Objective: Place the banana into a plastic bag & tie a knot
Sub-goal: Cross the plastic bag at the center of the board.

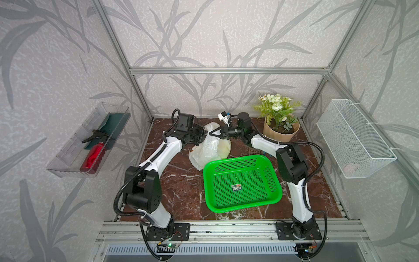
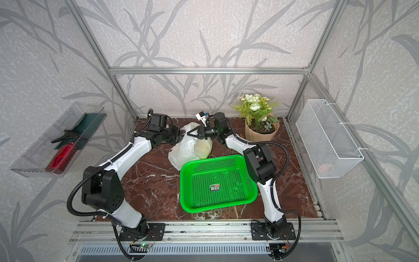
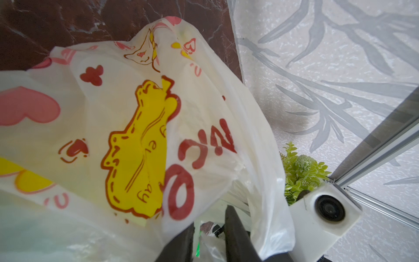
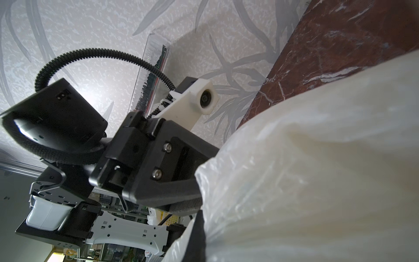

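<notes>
at plastic bag (image 1: 209, 148), left pincer (image 1: 203, 136) facing right pincer (image 1: 212, 133)

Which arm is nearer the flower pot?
Right. The right arm runs just beside the flower pot. The left arm is on the far side of the plastic bag from it.
</notes>
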Controlling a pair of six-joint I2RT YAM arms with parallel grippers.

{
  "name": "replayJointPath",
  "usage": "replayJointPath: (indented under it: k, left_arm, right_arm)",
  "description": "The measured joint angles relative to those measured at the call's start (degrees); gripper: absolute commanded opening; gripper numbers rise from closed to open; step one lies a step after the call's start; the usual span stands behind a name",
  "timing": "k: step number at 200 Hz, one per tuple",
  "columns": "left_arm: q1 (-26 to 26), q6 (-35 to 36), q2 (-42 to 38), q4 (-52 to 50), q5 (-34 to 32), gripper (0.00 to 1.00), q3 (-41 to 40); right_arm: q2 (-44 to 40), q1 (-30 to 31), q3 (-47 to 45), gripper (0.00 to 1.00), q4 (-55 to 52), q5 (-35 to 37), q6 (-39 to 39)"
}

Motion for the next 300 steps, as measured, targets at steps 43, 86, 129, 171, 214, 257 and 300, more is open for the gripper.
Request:
replayJointPath:
  k: [43,86,129,171,214,257,300]
  left_arm:
    - [0.2,-1.0,0.0,0.3,-0.3,0.27,-0.3]
    - [0.2,-1.7,0.0,0.7,-0.4,0.3,-0.3]
    - [0.2,-2.7,0.0,1.3,-0.5,0.24,-0.3]
    - [0.3,-3.7,0.0,2.4,-0.7,0.19,-1.1]
    - [0.3,-4.1,0.0,2.9,-1.0,0.04,-1.4]
    - [0.3,-3.4,-0.5,2.5,-1.5,0.0,-1.4]
    - [0.7,-1.7,-1.2,1.2,-2.6,0.0,-1.4]
  right_arm:
    - [1.0,0.3,1.0,0.0,0.4,0.0,0.6]
    - [1.1,0.7,1.0,0.0,0.5,0.0,1.0]
    - [1.2,0.9,1.0,0.0,2.0,0.0,2.0]
    - [2.2,1.1,1.0,0.0,3.6,-0.1,3.0]
    - [2.4,1.3,1.0,0.0,3.9,-0.1,3.2]
    - [2.4,1.4,0.9,0.0,4.1,-0.1,3.2]
    - [2.4,1.5,0.8,0.0,4.2,-0.3,2.8]
